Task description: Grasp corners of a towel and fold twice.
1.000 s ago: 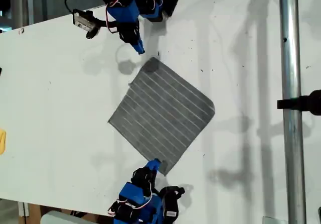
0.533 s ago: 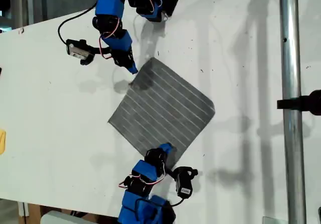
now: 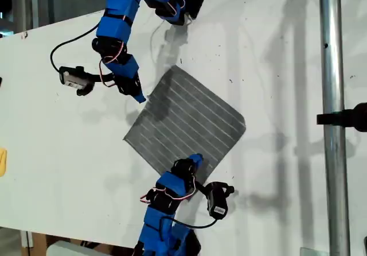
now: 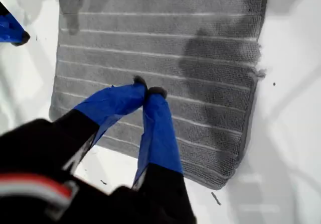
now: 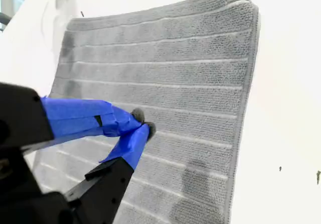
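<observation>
The grey striped towel (image 3: pixel 186 127) lies flat as a diamond on the white table. My second gripper (image 3: pixel 195 159) is on the arm at the exterior view's bottom. It is shut and hovers over the towel just inside its bottom corner (image 3: pixel 192 198). In the first wrist view the first gripper (image 4: pixel 148 87) is in front of the towel (image 4: pixel 165 38), with its top corner (image 4: pixel 220 184) close by. My first gripper (image 3: pixel 139 98), on the arm at the exterior view's top, is shut beside the towel's upper-left edge. The second wrist view shows the second gripper (image 5: pixel 144 122) in front of the towel (image 5: pixel 170 63).
A metal pole (image 3: pixel 331 118) with a black clamp (image 3: pixel 344 117) runs down the exterior view's right. A small yellow object (image 3: pixel 2 161) sits at that view's left edge. The table's edge runs along the exterior view's upper left.
The first gripper swung from the towel's top corner down along its upper-left edge. The second gripper moved up from beside the bottom corner to over the cloth. The towel has not moved.
</observation>
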